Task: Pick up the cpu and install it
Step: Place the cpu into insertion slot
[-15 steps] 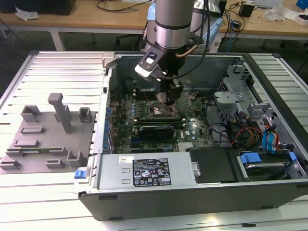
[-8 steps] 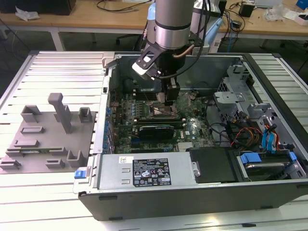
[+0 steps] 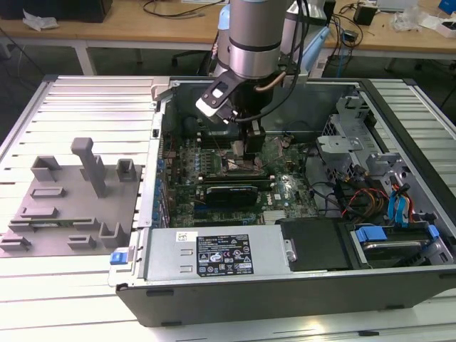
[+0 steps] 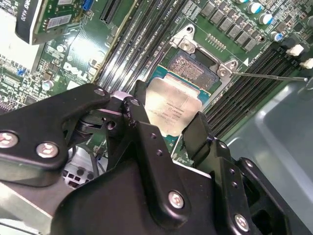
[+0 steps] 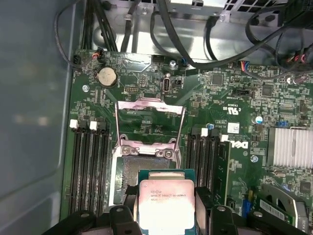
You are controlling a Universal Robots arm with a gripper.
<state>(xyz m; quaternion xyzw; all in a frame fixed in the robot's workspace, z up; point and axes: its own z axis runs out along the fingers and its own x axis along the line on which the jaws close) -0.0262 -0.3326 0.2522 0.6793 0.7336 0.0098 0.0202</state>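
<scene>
My gripper point(image 4: 167, 116) is clamped on the cpu point(image 4: 173, 105), with fingers point(image 4: 139, 115) on opposite edges. It holds the chip partly over the open socket point(image 5: 139, 171); I can't tell if they touch. The socket's plate point(image 5: 149, 115) stands swung up. The green board point(image 5: 220, 98) lies in an open case point(image 3: 285, 303) on a slatted metal table point(image 3: 85, 92), beside a grey fixture point(image 3: 64, 206). Wooden benches point(image 3: 142, 25) stand behind.
</scene>
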